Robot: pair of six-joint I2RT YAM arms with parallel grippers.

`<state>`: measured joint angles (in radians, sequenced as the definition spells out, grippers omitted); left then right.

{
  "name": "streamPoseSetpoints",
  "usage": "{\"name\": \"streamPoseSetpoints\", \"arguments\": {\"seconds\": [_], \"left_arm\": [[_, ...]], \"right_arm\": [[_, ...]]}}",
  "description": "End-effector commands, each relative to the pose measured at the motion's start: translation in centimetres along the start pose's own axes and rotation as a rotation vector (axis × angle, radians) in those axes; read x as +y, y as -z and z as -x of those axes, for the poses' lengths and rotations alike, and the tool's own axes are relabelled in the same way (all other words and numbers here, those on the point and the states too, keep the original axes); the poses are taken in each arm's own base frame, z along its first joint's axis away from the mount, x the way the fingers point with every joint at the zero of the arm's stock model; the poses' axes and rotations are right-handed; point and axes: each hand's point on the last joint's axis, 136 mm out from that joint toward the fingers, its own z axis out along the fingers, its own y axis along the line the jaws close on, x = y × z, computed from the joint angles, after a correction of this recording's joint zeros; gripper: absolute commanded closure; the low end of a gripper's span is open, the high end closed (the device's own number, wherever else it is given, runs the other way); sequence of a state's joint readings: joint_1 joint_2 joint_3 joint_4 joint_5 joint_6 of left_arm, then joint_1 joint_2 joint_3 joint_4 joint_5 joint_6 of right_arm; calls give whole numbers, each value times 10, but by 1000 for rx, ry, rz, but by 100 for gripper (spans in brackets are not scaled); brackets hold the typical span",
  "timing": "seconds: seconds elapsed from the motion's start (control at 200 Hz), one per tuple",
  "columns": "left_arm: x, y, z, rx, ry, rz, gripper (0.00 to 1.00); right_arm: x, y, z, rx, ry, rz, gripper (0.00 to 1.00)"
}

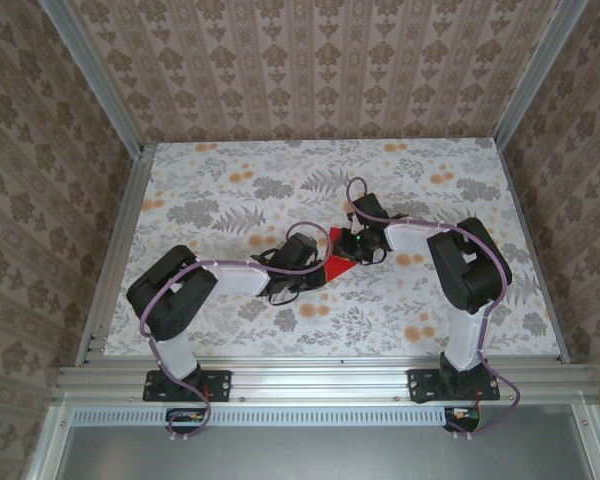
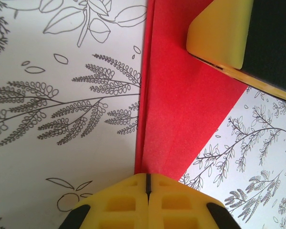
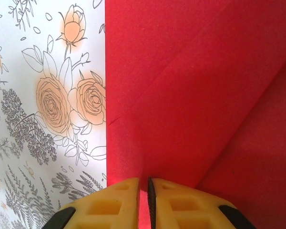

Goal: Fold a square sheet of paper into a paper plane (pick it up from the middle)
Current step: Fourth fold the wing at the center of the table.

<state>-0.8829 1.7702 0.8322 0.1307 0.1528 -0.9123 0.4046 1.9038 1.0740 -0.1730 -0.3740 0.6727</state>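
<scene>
Left gripper [image 2: 147, 179] was fully closed, pinching a folded edge of the thin, bright red, creased sheet of paper [image 2: 181, 109]. Right gripper [image 3: 144, 183] was closed to a slit on the same sheet, which spread ahead of both grippers' tips.

I can read no writing, label, brand, number or sign in any of my views. The red paper [image 3: 205, 95] is plain and unmarked, and the tabletop [image 2: 62, 143] carries only a drawn print of flowers and leaves, with no letters in it.
</scene>
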Motion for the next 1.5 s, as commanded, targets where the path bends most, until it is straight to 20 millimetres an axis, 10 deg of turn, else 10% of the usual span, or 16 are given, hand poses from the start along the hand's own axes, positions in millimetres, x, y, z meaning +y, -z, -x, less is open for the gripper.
{"name": "streamPoseSetpoints", "arguments": {"seconds": [0.0, 0.415, 1.05, 1.495], "left_arm": [[39, -4, -35, 127, 11, 134, 96], [-32, 12, 13, 11, -1, -178, 90], [21, 8, -12, 63, 9, 60, 91], [-22, 20, 20, 2, 42, -153, 90]], "right_arm": [[-20, -10, -1, 23, -9, -69, 83], [-37, -18, -13, 70, -34, -118, 83], [-66, -28, -22, 121, -90, -260, 84], [-70, -29, -25, 133, -95, -276, 84]]}}
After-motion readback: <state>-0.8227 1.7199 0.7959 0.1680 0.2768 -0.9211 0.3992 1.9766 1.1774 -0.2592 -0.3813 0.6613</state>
